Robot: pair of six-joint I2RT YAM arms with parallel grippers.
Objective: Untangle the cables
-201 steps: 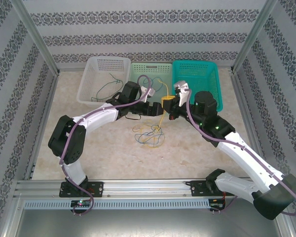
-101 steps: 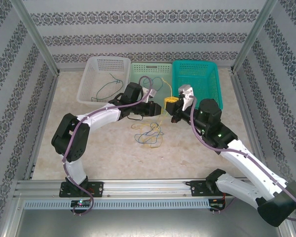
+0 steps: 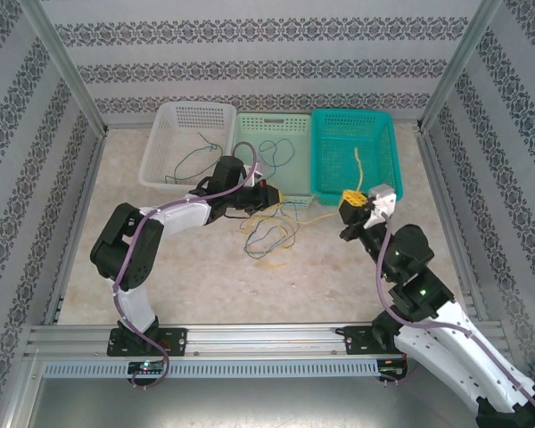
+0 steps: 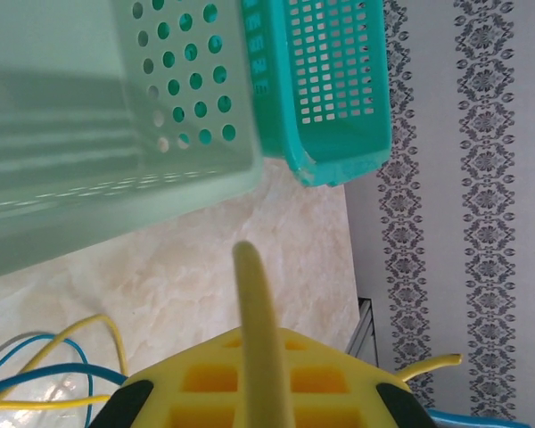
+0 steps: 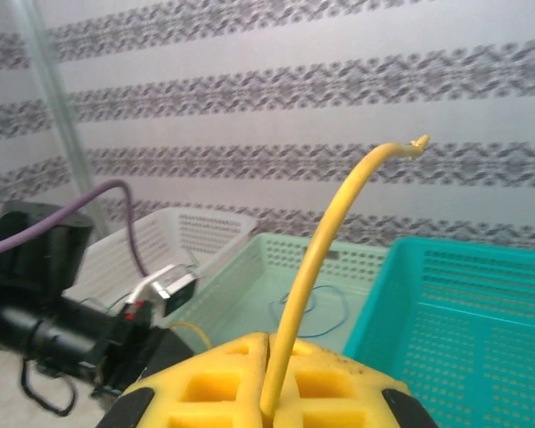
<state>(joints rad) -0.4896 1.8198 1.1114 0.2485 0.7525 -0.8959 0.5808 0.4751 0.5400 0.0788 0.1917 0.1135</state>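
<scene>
A yellow cable (image 3: 314, 217) stretches across the table between my two grippers. My right gripper (image 3: 350, 200) is shut on it near one end, and the free tip (image 5: 416, 141) sticks up above the yellow pads (image 5: 216, 385). My left gripper (image 3: 268, 192) is shut on the same yellow cable (image 4: 252, 303) in front of the light green basket. Below it a loose tangle (image 3: 267, 237) of blue and yellow cables lies on the table, and blue and yellow strands (image 4: 45, 370) show in the left wrist view.
Three baskets line the back: a white basket (image 3: 172, 117) holding a dark cable (image 3: 193, 161), a light green basket (image 3: 250, 121) holding a blue cable (image 3: 277, 151), and a teal basket (image 3: 388, 152). Patterned walls and metal posts enclose the table. The left arm (image 5: 49, 325) shows in the right wrist view.
My right gripper has pulled back to the right and toward the near edge with the yellow cable, drawing it out from the tangle. The left gripper has shifted only slightly left.
</scene>
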